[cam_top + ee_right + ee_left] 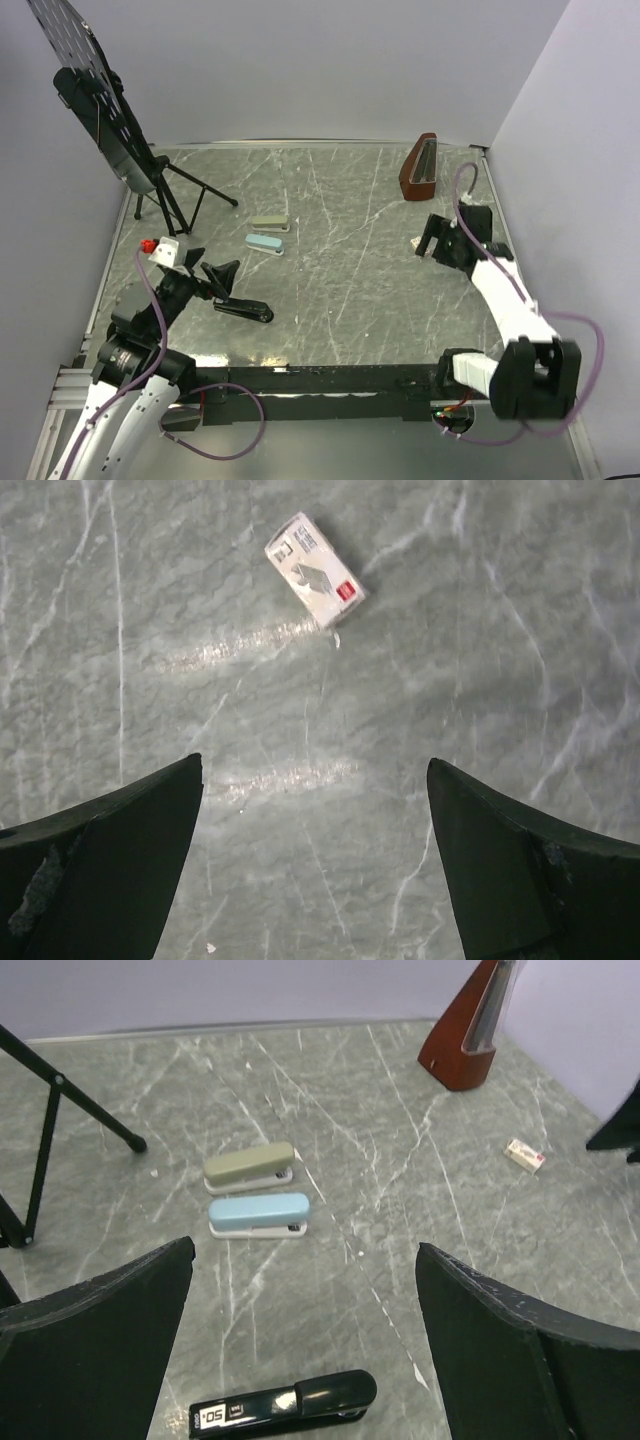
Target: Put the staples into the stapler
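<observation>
Grey white-veined marble tabletop (350, 300), plain lilac walls (300, 70), black stapler (285, 1405) labelled "50", left gripper (302, 1260) spread wide just beside it, whitish staple box (314, 569) well right of the stapler, print unreadable, right gripper (313, 765) released, empty.

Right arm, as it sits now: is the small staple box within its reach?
Probably yes. The right pincer hangs open just short of the staple box, with only bare table between them and nothing lying in the way.
</observation>
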Action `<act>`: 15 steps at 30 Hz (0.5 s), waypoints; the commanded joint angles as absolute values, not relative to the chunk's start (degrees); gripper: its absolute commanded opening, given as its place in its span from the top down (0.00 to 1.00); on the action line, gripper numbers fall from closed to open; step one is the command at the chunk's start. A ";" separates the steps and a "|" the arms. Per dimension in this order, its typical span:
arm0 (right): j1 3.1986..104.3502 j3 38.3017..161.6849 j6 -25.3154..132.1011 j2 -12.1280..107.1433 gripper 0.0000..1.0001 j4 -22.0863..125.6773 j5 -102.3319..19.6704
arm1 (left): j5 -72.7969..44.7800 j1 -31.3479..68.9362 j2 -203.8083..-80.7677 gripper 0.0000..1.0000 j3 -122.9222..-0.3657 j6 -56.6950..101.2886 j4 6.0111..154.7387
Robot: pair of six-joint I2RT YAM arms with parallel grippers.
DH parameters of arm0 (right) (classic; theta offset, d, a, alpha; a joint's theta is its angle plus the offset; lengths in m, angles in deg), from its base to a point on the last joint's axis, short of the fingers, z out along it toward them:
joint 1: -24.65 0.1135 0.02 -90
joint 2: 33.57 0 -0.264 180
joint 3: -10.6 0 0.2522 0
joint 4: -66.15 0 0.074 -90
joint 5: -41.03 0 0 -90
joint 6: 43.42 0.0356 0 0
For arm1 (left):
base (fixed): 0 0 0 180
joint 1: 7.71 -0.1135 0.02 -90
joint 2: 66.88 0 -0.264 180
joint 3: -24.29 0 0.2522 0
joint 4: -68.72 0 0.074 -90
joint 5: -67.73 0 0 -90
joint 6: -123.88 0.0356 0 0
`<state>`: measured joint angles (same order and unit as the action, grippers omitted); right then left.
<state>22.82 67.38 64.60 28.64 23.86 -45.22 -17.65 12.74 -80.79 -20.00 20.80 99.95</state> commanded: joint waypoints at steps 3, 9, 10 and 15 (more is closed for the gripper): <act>23.24 77.00 57.31 42.16 0.02 29.01 -43.53 | -15.15 12.51 -83.14 0.03 -21.38 20.08 98.12; 23.68 83.77 53.44 54.73 0.05 27.08 -43.17 | -14.71 12.51 -84.11 0.03 -21.38 20.17 97.68; 23.77 84.90 52.13 55.80 0.06 26.99 -43.00 | -14.36 12.51 -84.20 0.03 -21.47 20.25 97.68; 24.38 87.64 49.48 61.52 0.09 26.02 -42.47 | -14.27 12.51 -84.55 0.03 -21.29 20.17 97.42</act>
<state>23.78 83.97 53.36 59.07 26.50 -43.23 -15.55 12.74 -83.90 -20.00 20.66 99.73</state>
